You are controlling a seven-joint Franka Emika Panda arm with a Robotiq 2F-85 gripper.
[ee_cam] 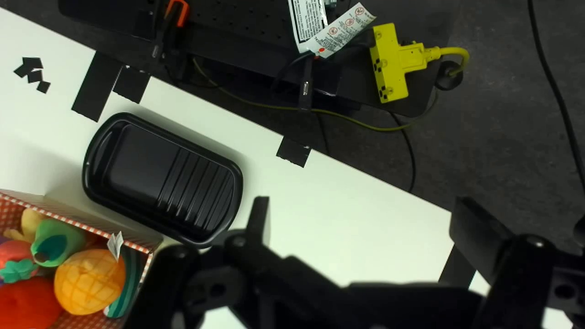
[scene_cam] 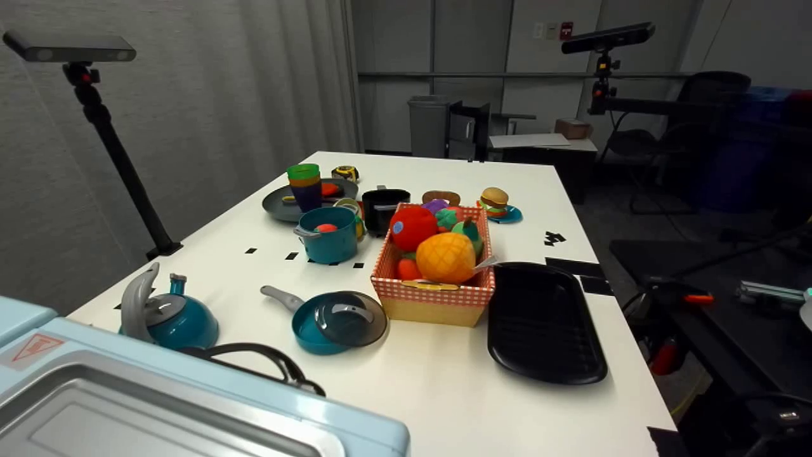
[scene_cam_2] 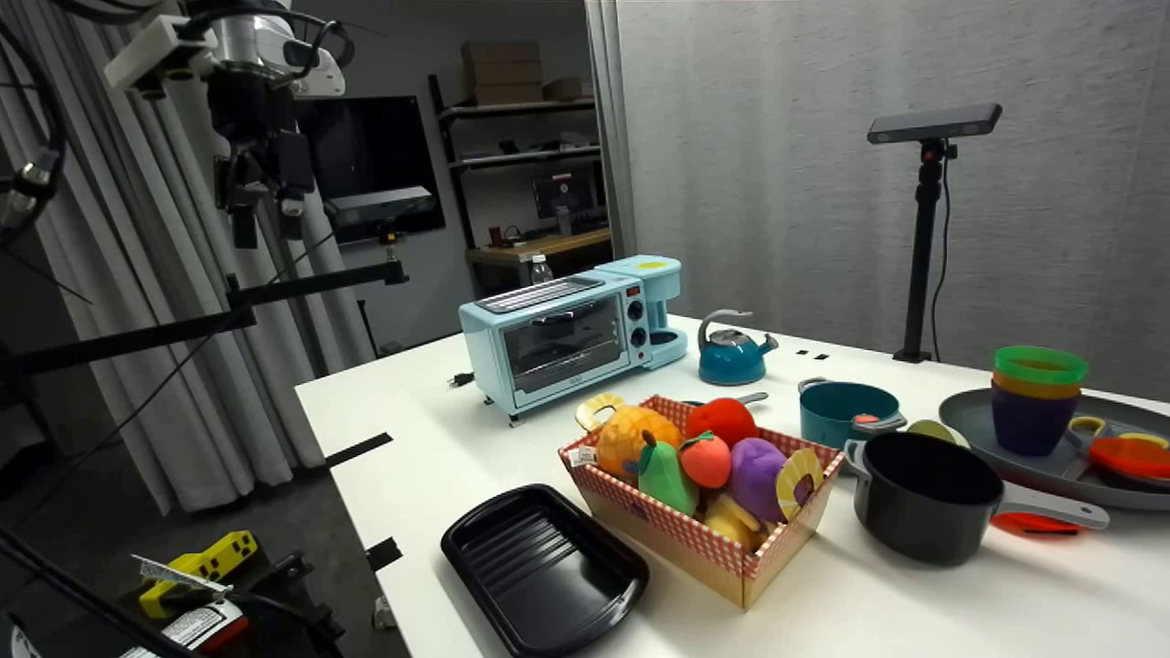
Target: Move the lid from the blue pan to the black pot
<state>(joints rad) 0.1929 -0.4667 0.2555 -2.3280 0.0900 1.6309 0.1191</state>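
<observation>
Gripper (scene_cam_2: 267, 222) aloft, lid (scene_cam: 351, 322) well apart, on blue pan (scene_cam: 309, 327)

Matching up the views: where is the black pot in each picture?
In an exterior view: black pot, just above and left of centre.
In an exterior view: black pot, lower right.
Wrist view: not in it.
Shared landmark: checked fruit basket, in all three views.

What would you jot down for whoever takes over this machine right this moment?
Fingers: open, empty, raised above the table.
The lid: resting off-centre on the blue pan, leaving part of it uncovered.
The black pot: no lid on it, beside the fruit basket.
Done: none of the move yet.
Left: grasp the lid, carry it over, set it on the black pot.
</observation>
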